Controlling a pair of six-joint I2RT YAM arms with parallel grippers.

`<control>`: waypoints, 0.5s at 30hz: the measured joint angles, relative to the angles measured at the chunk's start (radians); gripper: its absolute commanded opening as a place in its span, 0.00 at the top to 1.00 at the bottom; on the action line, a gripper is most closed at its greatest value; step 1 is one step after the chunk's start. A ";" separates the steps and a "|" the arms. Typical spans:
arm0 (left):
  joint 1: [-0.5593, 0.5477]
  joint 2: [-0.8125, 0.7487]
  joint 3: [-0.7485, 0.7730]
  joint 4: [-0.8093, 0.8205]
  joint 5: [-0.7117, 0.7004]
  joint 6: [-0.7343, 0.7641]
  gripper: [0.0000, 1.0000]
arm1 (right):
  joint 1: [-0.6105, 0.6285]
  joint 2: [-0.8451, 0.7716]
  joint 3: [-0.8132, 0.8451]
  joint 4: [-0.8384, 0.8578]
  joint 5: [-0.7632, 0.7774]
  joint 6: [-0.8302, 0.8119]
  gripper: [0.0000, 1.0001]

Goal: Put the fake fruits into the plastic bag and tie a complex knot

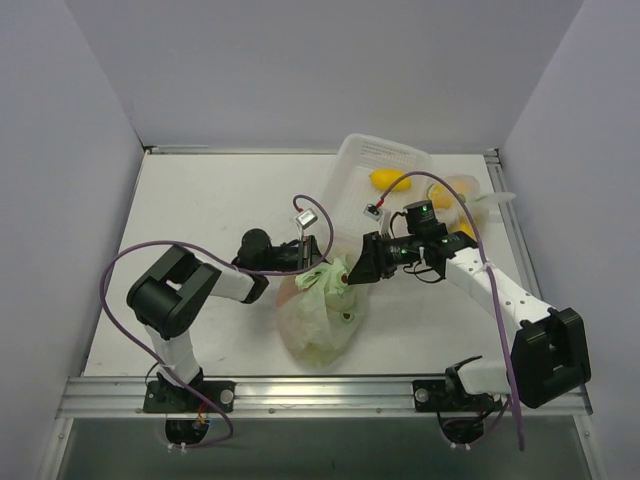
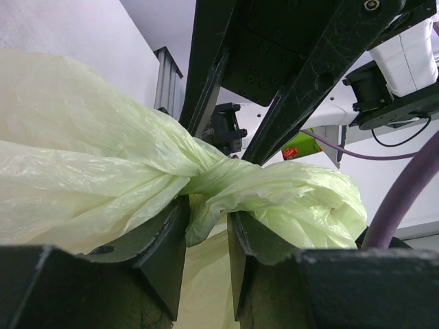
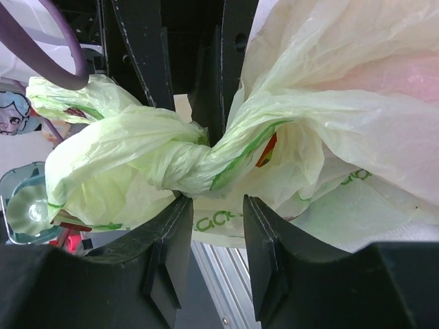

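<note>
The plastic bag looks knotted once; yellow fake fruits (upper right) lie outside. Left gripper nips its neck; right gripper — hold unclear.

In the top external view you have bright, even, diffuse light. The white table and the pale walls carry no hard shadows, only soft grey ones under the arms and beside the plastic bag. That picture is sharp throughout.

In both wrist views the light passes through the thin film, so it glows and washes out on its brightest folds. The twisted part is in focus. The left fingers and the right fingers sit close to the lens, so they look dark, underexposed, soft-edged and swollen along the bottom edge.
</note>
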 measured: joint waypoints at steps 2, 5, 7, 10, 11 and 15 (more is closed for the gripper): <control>0.000 0.000 0.000 0.000 0.001 -0.001 0.62 | 0.005 0.003 0.000 0.000 0.003 0.000 0.62; 0.000 0.001 0.000 0.000 0.002 -0.003 0.61 | 0.006 0.004 0.000 0.001 0.007 0.000 0.61; 0.001 0.002 0.000 0.000 0.004 -0.004 0.61 | 0.009 0.005 0.000 0.005 0.010 0.001 0.59; 0.003 0.002 0.000 0.000 0.011 -0.012 0.61 | 0.012 0.008 0.000 0.008 0.014 0.002 0.58; 0.004 0.003 0.000 0.000 0.013 -0.014 0.61 | 0.013 0.011 0.000 0.011 0.014 0.003 0.58; 0.010 0.014 0.000 0.000 0.023 -0.027 0.61 | 0.017 0.025 0.000 0.022 0.013 0.008 0.60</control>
